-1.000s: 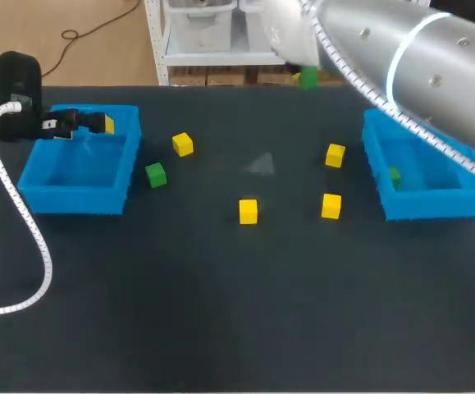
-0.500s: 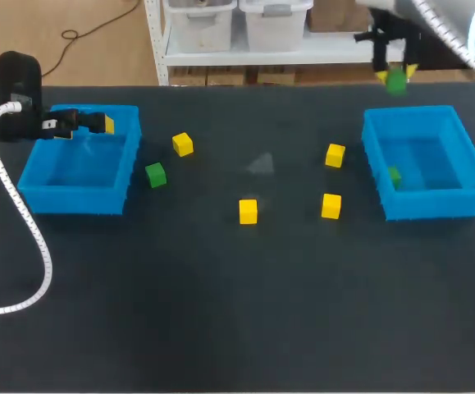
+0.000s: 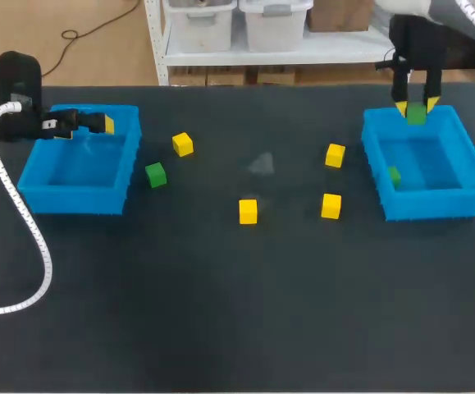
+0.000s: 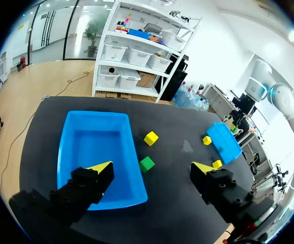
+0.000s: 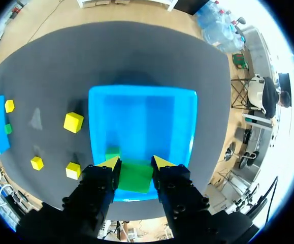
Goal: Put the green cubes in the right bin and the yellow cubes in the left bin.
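Head view: right gripper (image 3: 416, 107) clamped on green cube (image 3: 416, 116) above far edge of right bin (image 3: 424, 215). Left gripper (image 4: 152, 166) spread wide at left bin (image 4: 93, 145).

Two blue bins, the left bin (image 3: 73, 199) and the right bin (image 3: 430, 205); four yellow cubes on the counter (image 3: 221, 312): the far-left yellow cube (image 3: 183, 144), the middle yellow cube (image 3: 248, 211), the far-right yellow cube (image 3: 335, 154), the near-right yellow cube (image 3: 331, 206); three green cubes: the loose green cube (image 3: 155, 174), the binned green cube (image 3: 395, 175), the held green cube (image 3: 416, 116); two claws, the left claw (image 4: 152, 167) and the right claw (image 5: 135, 162).
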Tool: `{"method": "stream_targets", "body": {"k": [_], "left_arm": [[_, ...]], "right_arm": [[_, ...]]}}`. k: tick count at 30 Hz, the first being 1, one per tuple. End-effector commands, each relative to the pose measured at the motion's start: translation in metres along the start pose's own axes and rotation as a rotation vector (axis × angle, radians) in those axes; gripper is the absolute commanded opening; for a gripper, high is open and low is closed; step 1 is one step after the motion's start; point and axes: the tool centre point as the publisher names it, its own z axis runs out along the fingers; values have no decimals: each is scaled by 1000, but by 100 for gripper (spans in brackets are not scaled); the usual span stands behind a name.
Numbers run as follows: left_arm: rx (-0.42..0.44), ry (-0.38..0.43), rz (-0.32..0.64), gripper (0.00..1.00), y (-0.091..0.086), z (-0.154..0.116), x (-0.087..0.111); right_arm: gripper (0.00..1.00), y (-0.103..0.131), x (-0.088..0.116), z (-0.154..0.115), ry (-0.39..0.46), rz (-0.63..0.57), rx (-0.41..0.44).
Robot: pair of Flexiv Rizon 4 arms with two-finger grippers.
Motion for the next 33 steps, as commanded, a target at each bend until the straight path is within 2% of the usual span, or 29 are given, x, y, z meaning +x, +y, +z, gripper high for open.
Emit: {"method": "stream_targets", "body": {"k": [1,6,10,11,12,13,20,24,28,33], "left_arm": [[6,-5,1,100,1,0,1],[6,-5,1,100,1,0,1],[6,-5,1,100,1,0,1],[6,-5,1,100,1,0,1],[6,-5,1,100,1,0,1],[6,-5,1,100,1,0,1],[6,-5,1,100,1,0,1],[6,-5,1,100,1,0,1],[6,-5,1,100,1,0,1],[6,-5,1,100,1,0,1]], "right_arm": [[0,-7,21,9,-184,12,-8],[0,-9,30,17,-166,21,-14],[0,-9,30,21,-161,24,-16],[19,-9,30,22,-161,23,-16],[92,-8,29,22,-158,19,-14],[100,-8,29,22,-158,18,-14],[100,-7,23,20,-175,8,-16],[100,7,5,-2,-231,-36,-13],[100,47,-24,-34,-303,-145,-15],[100,127,-54,-55,-348,-336,-36]]}}
